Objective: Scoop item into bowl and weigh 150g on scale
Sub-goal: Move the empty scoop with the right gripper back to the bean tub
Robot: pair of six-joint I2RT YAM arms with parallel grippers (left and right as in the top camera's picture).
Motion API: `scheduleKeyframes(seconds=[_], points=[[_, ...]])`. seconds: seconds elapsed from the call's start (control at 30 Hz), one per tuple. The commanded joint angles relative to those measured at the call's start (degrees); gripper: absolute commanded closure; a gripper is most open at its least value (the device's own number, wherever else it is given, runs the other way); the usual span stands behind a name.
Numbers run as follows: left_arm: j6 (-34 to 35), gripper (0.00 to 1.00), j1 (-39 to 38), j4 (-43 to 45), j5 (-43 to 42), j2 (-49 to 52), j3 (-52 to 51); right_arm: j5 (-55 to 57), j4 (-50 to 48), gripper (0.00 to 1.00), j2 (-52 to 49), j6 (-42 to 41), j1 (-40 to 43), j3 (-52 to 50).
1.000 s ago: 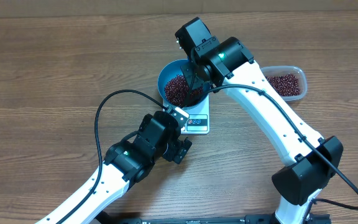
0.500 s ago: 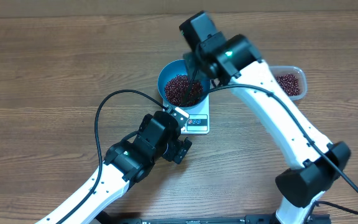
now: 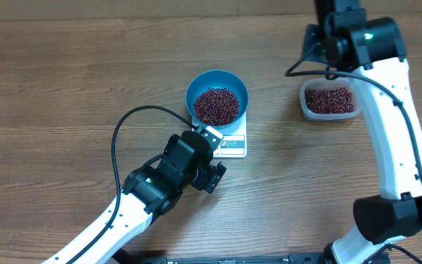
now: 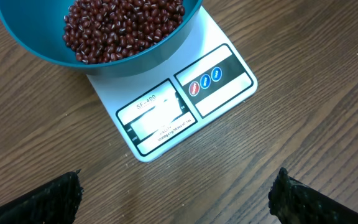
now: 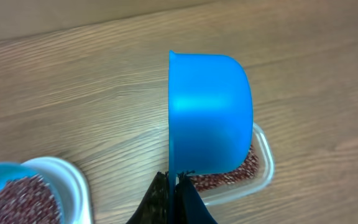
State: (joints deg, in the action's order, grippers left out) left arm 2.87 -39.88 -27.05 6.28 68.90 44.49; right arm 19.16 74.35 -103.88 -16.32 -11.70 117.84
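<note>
Right gripper (image 5: 174,190) with scoop (image 5: 210,112) now over tub (image 5: 265,163); scale (image 4: 225,93) label "SF-400"

White arm links (image 3: 390,110), black joint housings (image 3: 182,165), green status lights (image 3: 369,34), looping black cable (image 3: 114,154)

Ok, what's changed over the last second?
The right gripper, shut on the blue scoop, swung from over the bowl away to the right and is now at the clear tub. The left gripper stayed open by the scale; bowl, beans and scale did not move.
</note>
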Motion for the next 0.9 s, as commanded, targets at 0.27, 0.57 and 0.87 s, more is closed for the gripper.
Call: scheduleKeyframes(seconds=[0.27, 0.57, 0.87], points=[[0.35, 0.0, 0.11, 0.02, 0.72, 0.42, -0.52, -4.2, -4.9, 0.96, 0.9, -1.7, 2.47, -13.25], [0.35, 0.0, 0.11, 0.02, 0.74, 0.42, -0.52, -4.2, -4.72, 0.96, 0.87, -1.95, 2.47, -17.11], [0.35, 0.0, 0.11, 0.02, 0.74, 0.42, -0.52, 0.61, -4.85, 0.96, 0.87, -3.43, 2.47, -21.16]])
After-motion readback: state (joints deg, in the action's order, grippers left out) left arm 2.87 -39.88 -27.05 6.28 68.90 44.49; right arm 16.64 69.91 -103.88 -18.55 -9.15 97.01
